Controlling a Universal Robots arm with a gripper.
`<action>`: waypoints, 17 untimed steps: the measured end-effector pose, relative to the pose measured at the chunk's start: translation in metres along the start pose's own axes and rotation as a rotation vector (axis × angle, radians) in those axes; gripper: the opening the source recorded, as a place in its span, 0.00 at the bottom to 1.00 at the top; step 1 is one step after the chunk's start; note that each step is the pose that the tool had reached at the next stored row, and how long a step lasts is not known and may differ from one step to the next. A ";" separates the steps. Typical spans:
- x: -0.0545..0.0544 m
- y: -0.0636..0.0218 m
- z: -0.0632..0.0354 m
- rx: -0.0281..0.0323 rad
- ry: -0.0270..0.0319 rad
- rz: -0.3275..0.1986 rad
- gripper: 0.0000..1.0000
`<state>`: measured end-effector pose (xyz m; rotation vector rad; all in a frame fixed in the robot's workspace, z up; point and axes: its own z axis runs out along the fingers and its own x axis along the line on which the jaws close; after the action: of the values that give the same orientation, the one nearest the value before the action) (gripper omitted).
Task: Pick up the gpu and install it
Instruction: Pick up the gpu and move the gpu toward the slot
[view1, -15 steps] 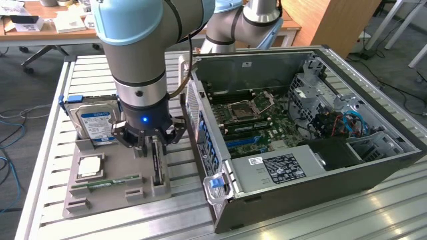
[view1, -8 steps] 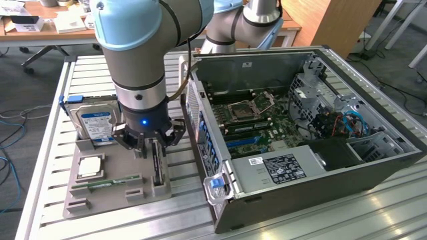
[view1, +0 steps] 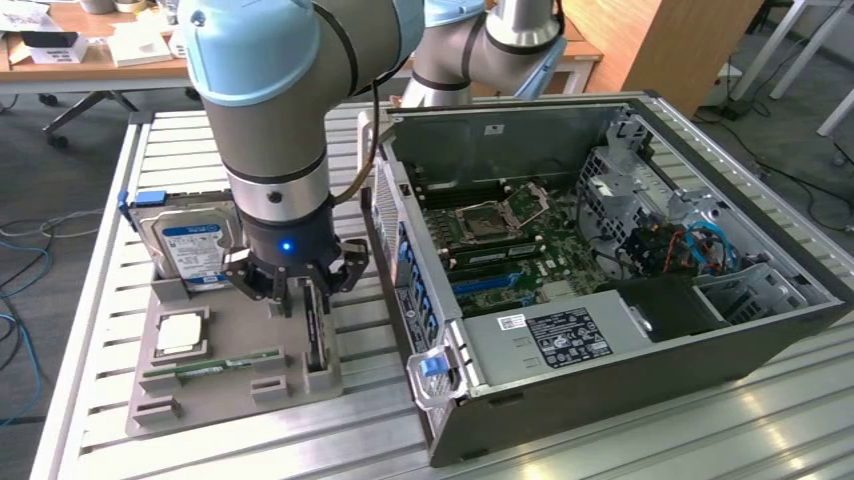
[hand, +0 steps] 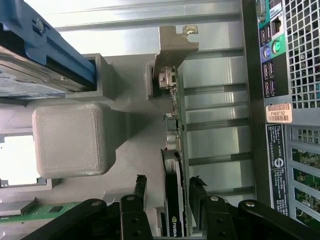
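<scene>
The gpu (view1: 315, 340) is a thin dark card standing on edge in a slot of the grey holder (view1: 220, 405) on the exterior view's left. In the wrist view the gpu (hand: 176, 150) runs away from the camera, with its silver bracket (hand: 172, 45) at the far end. My gripper (view1: 304, 292) is lowered over the card's near end. It is open, and the two black fingertips (hand: 141, 186) stand one on each side of the board. The gripper (hand: 170, 192) has a small gap to the card on at least one side.
The holder also carries a blue-labelled hard drive (view1: 191, 250), a square processor (view1: 180, 335) and a green memory stick (view1: 214, 367). The open computer case (view1: 747, 330) lies right beside the holder, its rear panel (hand: 287, 100) close to the card. Everything rests on a slatted metal table (view1: 94, 300).
</scene>
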<state>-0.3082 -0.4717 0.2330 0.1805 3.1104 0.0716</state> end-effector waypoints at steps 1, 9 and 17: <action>-0.001 0.0000 0.0004 -0.0001 -0.0001 0.000 0.47; -0.004 0.0006 0.0011 0.0000 -0.0001 0.000 0.47; -0.004 0.0005 0.0021 0.0000 -0.0001 0.000 0.47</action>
<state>-0.3043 -0.4715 0.2311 0.1803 3.1104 0.0716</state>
